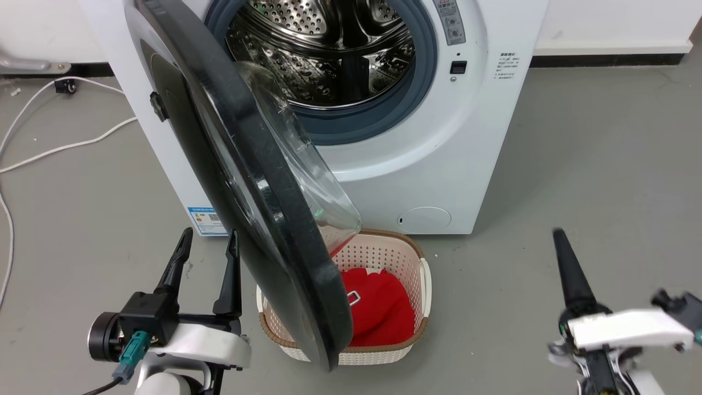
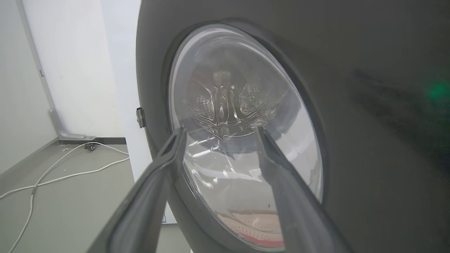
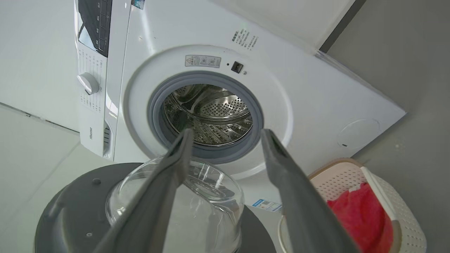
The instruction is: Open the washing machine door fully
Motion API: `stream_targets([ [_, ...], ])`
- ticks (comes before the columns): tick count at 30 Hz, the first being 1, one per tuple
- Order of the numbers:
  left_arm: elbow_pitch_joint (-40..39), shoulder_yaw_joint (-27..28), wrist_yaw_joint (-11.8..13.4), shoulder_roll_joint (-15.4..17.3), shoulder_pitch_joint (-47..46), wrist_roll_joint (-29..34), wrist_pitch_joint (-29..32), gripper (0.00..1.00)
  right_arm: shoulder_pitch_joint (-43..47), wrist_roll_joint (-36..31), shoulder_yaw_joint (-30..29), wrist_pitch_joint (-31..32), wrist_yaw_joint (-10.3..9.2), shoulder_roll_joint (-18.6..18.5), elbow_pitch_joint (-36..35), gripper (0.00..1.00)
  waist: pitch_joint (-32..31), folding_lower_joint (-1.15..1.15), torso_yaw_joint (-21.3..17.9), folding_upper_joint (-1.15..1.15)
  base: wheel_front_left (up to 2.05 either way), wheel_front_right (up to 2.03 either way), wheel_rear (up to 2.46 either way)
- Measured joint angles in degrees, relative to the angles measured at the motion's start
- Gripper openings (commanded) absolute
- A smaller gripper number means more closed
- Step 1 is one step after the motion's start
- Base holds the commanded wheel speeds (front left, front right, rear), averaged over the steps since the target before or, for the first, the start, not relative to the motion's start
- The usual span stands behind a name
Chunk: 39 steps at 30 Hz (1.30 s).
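The washing machine (image 1: 439, 164) is a white front loader with its steel drum (image 1: 329, 49) exposed. The washing machine door (image 1: 258, 181), a black disc with a clear glass bowl, stands swung out towards me, nearly edge-on. My left gripper (image 1: 211, 233) is open just left of the door's outer face, low down; whether it touches is unclear. In the left wrist view the open gripper (image 2: 219, 130) points at the door (image 2: 351, 140) and its glass. My right gripper (image 1: 559, 241) is far right, apart from the door. In the right wrist view it (image 3: 226, 131) is open, facing the machine (image 3: 309, 98) over the door's inner side (image 3: 63, 211).
A cream perforated basket (image 1: 384, 247) holding red cloth (image 1: 378, 307) stands on the floor under the door's lower edge, in front of the machine. White cables (image 1: 55, 148) run across the grey floor at the left. Bare floor lies to the machine's right.
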Motion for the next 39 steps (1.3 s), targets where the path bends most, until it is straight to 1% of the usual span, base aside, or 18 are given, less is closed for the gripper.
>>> stream_targets([
  [3, 0.1, 0.4, 0.0, 0.0, 0.2, 0.1, 0.0, 1.0, 2.3, -8.9, -2.4, -2.5, 0.0, -0.2, 0.6, 1.0, -0.3, 0.0, -0.3, 0.0, 0.0, 0.0, 0.0],
  [5, 0.2, 0.5, 0.0, 0.0, 0.4, 0.3, 0.0, 1.0, 3.0, -15.3, -5.1, -3.0, 0.01, 0.8, 0.0, 1.0, -0.4, 0.0, -0.4, 0.0, 0.0, 0.0, 0.0],
  [6, 0.3, 0.6, 0.0, 0.0, 0.4, 0.3, 0.0, 1.0, 3.3, -20.0, -6.7, -3.1, 0.0, 1.2, -0.4, 1.0, -0.5, 0.0, -0.5, 0.0, 0.0, 0.0, 0.0],
  [7, 0.3, 0.7, 0.0, 0.0, 0.5, 0.3, 0.0, 1.0, 3.6, -29.2, -11.4, -3.2, 0.0, 2.6, -2.7, 1.0, -0.7, 0.0, -0.6, 0.0, 0.0, 0.0, 0.0],
  [10, 0.4, 0.8, 0.0, 0.0, 0.6, 0.4, 0.0, 1.0, 4.5, -41.7, -15.7, -3.2, 0.01, 5.0, -7.7, 1.0, -1.0, 0.01, -0.6, 0.0, 0.0, 0.0, 0.0],
  [14, 0.4, 0.9, 0.0, 0.0, 1.0, 0.4, 0.0, 1.0, 5.7, -55.3, -17.8, -3.2, 0.01, 6.4, -14.2, 1.0, -1.4, 0.01, -0.4, 0.0, 0.0, 0.0, 0.0],
  [17, 0.4, 0.9, 0.0, 0.0, 1.0, 0.6, 0.0, 1.0, 7.3, -64.7, -16.8, -3.2, 0.01, 6.7, -18.0, 1.0, -1.6, 0.0, -0.3, 0.0, 0.0, 0.0, 0.0],
  [19, 0.4, 0.9, 0.0, -0.1, 1.1, 0.8, 0.0, 1.0, 8.4, -69.6, -15.6, -2.9, 0.01, 6.8, -19.7, 1.0, -1.7, 0.0, -0.3, 0.0, 0.0, 0.0, 0.0],
  [23, 0.2, 1.0, 0.0, -0.1, 1.1, 0.8, 0.0, 1.0, 10.8, -73.2, -13.0, -2.2, 0.02, 6.9, -20.9, 1.0, -1.6, 0.0, -0.4, 0.0, 0.0, 0.0, 0.0],
  [29, 0.0, 1.1, 0.0, -0.1, 1.1, 1.0, 0.0, 1.0, 12.6, -72.1, -12.8, -2.0, 0.02, 6.9, -16.9, 1.0, -1.3, 0.0, -0.5, 0.0, 0.0, 0.0, 0.0],
  [37, 0.4, 1.2, 0.0, -0.1, 1.1, 1.3, 0.0, 1.0, 11.5, -71.0, -12.5, -2.6, 0.02, 6.9, -14.5, 1.0, -1.1, 0.0, -0.5, 0.0, 0.0, 0.0, 0.0],
  [38, 0.4, 1.2, 0.0, -0.1, 1.1, 1.3, 0.0, 0.43, 11.4, -71.0, -12.5, -2.7, 0.02, 6.9, -14.3, 1.0, -1.1, 0.0, -0.5, 0.0, 0.0, 0.0, 0.0],
  [39, 0.4, 1.2, 0.0, -0.1, 1.1, 1.3, 0.0, 0.0, 11.3, -70.9, -12.5, -2.7, 0.02, 6.9, -14.1, 1.0, -1.2, 0.01, -0.5, 0.0, 0.0, 0.0, 0.0],
])
